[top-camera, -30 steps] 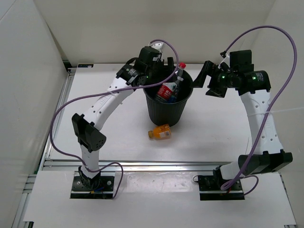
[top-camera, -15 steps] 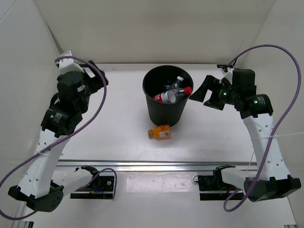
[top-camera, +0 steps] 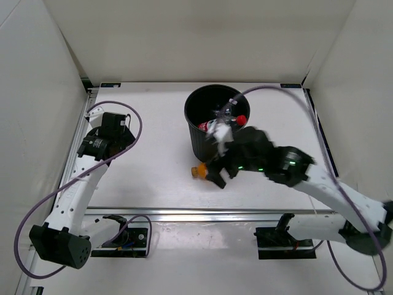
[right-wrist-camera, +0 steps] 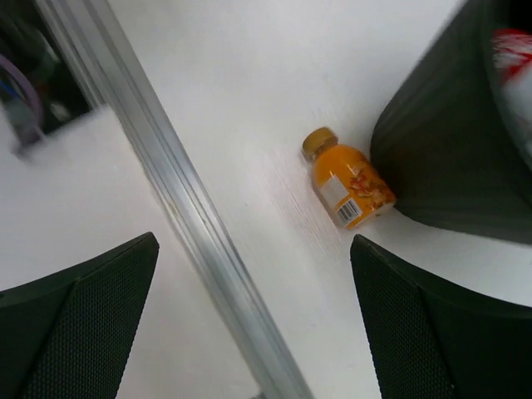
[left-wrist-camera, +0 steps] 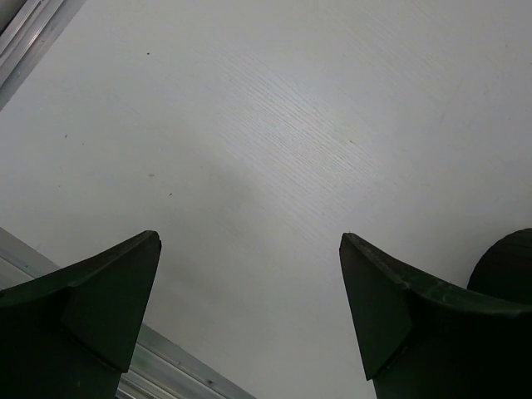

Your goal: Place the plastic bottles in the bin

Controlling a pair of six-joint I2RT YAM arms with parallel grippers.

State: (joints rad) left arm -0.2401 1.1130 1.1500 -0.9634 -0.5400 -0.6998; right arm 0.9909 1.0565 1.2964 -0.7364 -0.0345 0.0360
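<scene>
Plastic bottles: nearly done. The red-label bottle [top-camera: 212, 126] and at least one clear bottle [top-camera: 226, 111] are inside the bin [top-camera: 198, 145]; I can't count the rest in there. Only the orange bottle [right-wrist-camera: 350, 188] is left, lying on its side on the desk [top-camera: 153, 166] against the bin's near wall.

Versus a second ago:
- Left jaws have pulled back from the rim to the far left. They're wide open and empty.
- Right jaws have swung from beside the bin to high above the orange bottle. Also wide open, nothing held.
- The red-label bottle has settled inside the bin.
</scene>
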